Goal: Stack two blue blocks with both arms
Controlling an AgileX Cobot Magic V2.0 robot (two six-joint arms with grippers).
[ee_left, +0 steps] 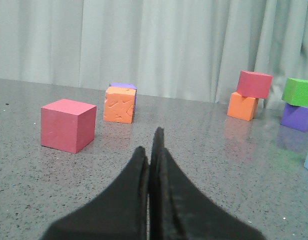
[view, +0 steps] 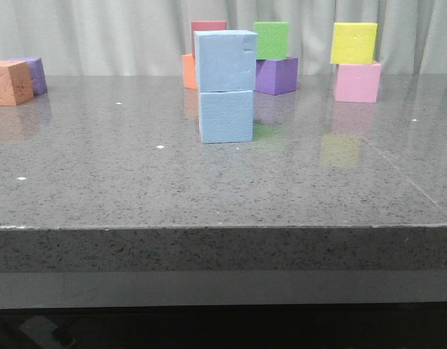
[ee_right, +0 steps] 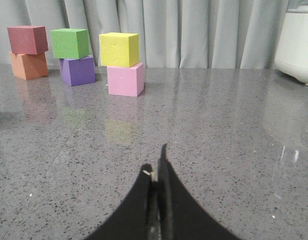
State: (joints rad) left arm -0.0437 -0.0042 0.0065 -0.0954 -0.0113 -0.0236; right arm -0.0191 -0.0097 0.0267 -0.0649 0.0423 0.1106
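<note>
Nearest me, both grippers sit pressed together, empty: left gripper (ee_left: 152, 150), right gripper (ee_right: 156, 167). I see one blue block (view: 225, 60) stacked on the other blue block (view: 226, 116), mid-table, slightly left of the green cube (view: 271, 40).

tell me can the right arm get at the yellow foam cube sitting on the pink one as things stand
Probably yes. In the right wrist view only bare grey tabletop lies between the right gripper and the yellow foam cube on the pink foam cube, though the gripper is shut and must open first.
</note>
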